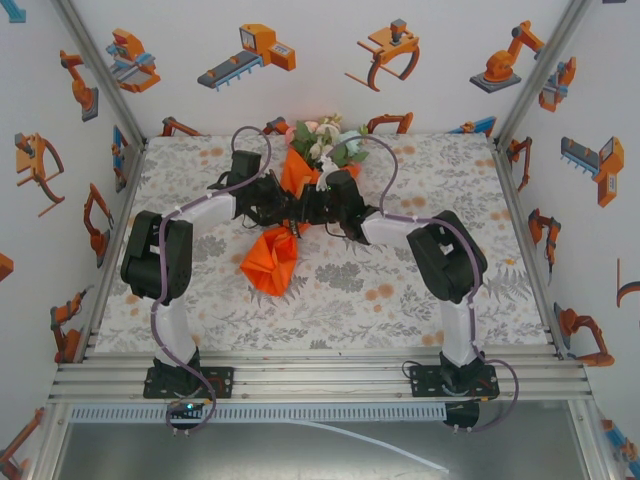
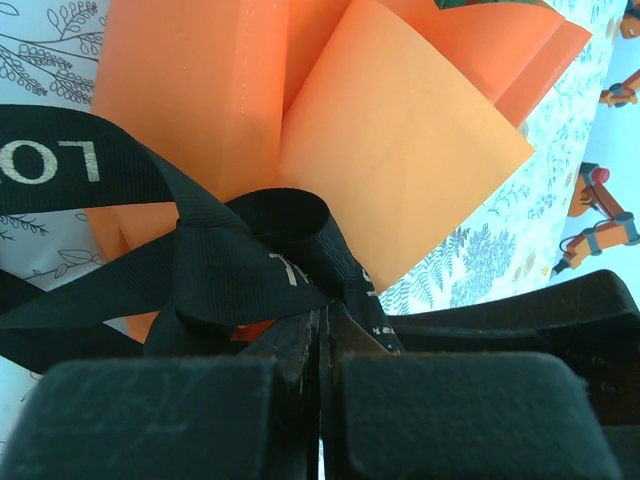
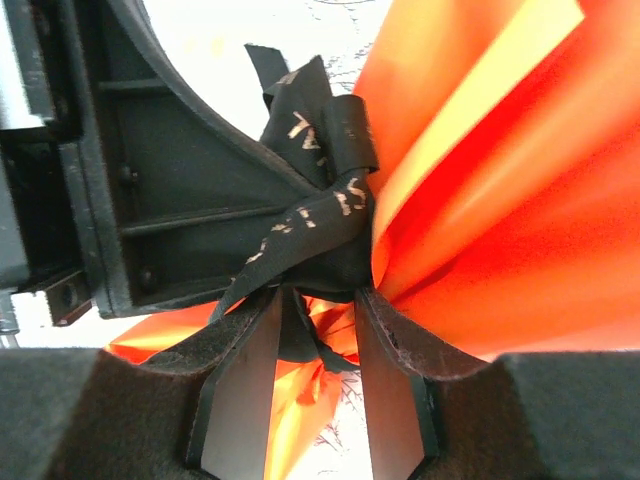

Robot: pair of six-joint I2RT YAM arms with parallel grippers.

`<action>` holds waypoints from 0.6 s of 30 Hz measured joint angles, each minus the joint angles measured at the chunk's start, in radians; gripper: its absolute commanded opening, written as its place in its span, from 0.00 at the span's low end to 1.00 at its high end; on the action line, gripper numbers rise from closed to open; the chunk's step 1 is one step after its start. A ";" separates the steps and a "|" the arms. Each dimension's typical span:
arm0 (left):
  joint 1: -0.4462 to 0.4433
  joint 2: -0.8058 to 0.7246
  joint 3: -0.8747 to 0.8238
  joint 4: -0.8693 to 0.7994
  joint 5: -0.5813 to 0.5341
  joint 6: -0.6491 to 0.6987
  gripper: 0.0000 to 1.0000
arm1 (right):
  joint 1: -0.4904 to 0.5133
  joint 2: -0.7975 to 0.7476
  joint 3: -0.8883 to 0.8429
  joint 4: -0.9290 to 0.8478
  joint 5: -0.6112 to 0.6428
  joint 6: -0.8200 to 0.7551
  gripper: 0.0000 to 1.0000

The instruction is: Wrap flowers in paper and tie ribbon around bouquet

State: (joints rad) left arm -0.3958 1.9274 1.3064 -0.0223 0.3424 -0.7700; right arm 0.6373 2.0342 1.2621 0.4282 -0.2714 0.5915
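Note:
The bouquet lies at the back middle of the table, with the flowers [image 1: 322, 140] pointing away and the orange paper [image 1: 270, 260] flaring out towards the arms. Both grippers meet at its waist. The black ribbon [image 2: 250, 255] is knotted round the gathered paper [image 2: 400, 170]. My left gripper [image 2: 325, 330] is shut on a strand of it just below the knot. In the right wrist view, the right gripper [image 3: 320, 295] has its jaws apart under the ribbon knot [image 3: 320, 220]. A loose strand hangs between them against the left finger, with paper [image 3: 500, 200] to the right.
The grey floral table cover [image 1: 400, 290] spreads out around the bouquet. Sticker-covered white walls and aluminium rails [image 1: 520, 230] box in the table. Purple-grey cables [image 1: 245, 160] loop over both arms. The left gripper's black body [image 3: 170, 200] sits right beside the right gripper.

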 measured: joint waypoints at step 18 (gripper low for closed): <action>0.003 0.000 0.000 0.007 0.026 -0.001 0.00 | -0.001 -0.008 -0.024 0.045 0.014 0.034 0.44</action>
State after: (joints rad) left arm -0.3931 1.9274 1.3064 -0.0154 0.3679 -0.7712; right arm 0.6361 2.0266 1.2377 0.4728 -0.2573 0.6258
